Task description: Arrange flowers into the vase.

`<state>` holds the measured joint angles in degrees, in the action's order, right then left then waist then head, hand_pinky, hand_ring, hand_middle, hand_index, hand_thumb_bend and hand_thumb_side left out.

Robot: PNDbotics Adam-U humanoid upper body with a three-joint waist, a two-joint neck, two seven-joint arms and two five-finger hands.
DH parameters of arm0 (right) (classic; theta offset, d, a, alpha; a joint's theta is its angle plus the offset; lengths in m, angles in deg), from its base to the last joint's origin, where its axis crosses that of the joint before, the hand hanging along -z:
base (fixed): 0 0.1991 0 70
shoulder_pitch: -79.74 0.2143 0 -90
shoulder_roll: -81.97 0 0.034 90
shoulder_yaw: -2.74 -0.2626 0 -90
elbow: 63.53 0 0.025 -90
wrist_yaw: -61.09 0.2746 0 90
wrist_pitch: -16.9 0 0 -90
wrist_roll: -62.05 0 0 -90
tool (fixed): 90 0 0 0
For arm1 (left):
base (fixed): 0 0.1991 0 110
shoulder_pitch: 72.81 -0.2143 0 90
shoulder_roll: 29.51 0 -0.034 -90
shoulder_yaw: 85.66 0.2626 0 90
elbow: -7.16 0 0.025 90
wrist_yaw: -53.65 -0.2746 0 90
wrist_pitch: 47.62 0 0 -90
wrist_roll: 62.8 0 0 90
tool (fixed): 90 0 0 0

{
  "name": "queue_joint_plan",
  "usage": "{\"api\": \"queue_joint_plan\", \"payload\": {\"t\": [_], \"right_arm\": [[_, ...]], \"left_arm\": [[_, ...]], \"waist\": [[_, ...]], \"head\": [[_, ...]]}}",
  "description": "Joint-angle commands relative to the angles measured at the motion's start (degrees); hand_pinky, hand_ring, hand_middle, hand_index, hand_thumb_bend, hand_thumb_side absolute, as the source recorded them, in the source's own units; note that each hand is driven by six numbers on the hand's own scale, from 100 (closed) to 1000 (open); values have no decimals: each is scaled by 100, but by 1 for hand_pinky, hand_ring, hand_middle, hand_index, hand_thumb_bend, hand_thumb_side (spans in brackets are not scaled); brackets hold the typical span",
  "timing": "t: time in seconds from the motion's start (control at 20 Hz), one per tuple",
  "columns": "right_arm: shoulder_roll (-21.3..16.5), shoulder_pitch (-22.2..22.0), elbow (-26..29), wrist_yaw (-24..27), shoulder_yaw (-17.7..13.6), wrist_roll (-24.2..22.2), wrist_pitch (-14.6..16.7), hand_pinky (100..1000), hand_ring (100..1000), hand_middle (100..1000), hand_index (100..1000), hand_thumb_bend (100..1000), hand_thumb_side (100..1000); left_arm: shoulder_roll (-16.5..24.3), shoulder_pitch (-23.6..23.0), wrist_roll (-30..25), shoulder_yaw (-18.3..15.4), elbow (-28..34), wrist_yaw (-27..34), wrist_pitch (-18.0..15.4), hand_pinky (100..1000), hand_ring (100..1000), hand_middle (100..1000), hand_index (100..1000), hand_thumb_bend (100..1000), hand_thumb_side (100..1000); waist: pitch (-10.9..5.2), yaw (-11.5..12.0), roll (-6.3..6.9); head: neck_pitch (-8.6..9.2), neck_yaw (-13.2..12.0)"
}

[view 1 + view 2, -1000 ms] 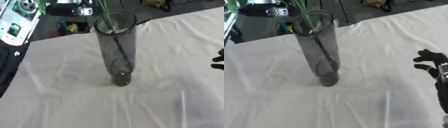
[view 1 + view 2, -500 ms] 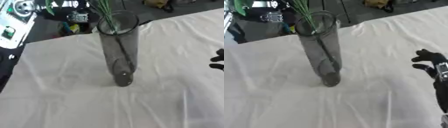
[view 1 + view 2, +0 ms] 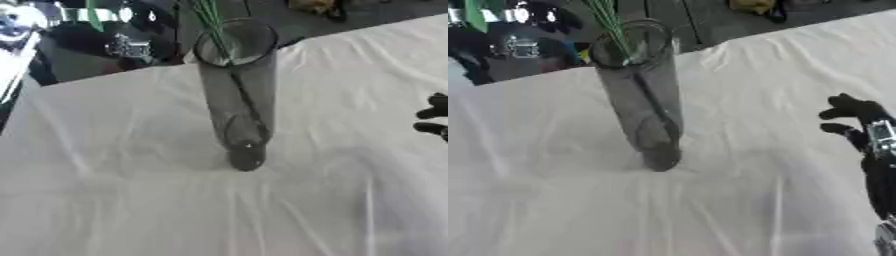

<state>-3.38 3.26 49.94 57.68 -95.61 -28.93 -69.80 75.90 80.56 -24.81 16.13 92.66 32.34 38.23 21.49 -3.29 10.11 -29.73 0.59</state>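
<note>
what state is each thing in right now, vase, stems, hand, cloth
glass vase: upright on the table, mouth open, nothing gripping it
green stems: standing in the vase, leaning, tops cut off by the frame
right hand: apart from the vase, over the cloth, holding nothing, fingers relaxed
white tablecloth: spread out, wrinkled

Right hand: black right hand (image 3: 857, 116) at the right edge, forearm running toward the near right corner.
Fingers: relaxed, holding nothing.
</note>
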Motion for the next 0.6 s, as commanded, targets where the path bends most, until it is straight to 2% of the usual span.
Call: {"api": "queue_joint_plan", "payload": {"t": [0.05, 0.25, 0.3, 0.4, 0.6], "right_arm": [[-30, 15, 112, 30, -42, 45, 23, 745, 1000, 622, 790, 100, 1000], [-21, 10, 112, 30, -64, 83, 56, 746, 1000, 622, 790, 100, 1000], [-18, 11, 112, 31, -70, 94, 62, 745, 1000, 622, 789, 100, 1000], [-9, 13, 112, 30, -83, 117, 78, 745, 1000, 622, 789, 100, 1000], [-6, 34, 112, 29, -119, 186, 128, 744, 1000, 623, 788, 100, 1000]], "left_arm": [[305, -63, 4, -52, 365, 147, 17, 957, 948, 972, 1000, 294, 1000], [410, -333, 4, -131, 867, 413, 126, 931, 936, 960, 1000, 233, 1000], [425, -391, 4, -157, 997, 484, 159, 916, 926, 949, 989, 173, 1000], [479, -548, 4, -260, 1354, 624, 248, 890, 912, 935, 984, 109, 1000], [577, -931, 124, -577, 2101, 851, 683, 831, 875, 895, 961, 100, 1000]], "waist": [[-251, 35, -216], [-243, 78, -310], [-240, 92, -332], [-234, 119, -377], [-230, 162, -478]], "head": [[-45, 18], [-32, 27], [-28, 26], [-14, 33], [-14, 67]]}}
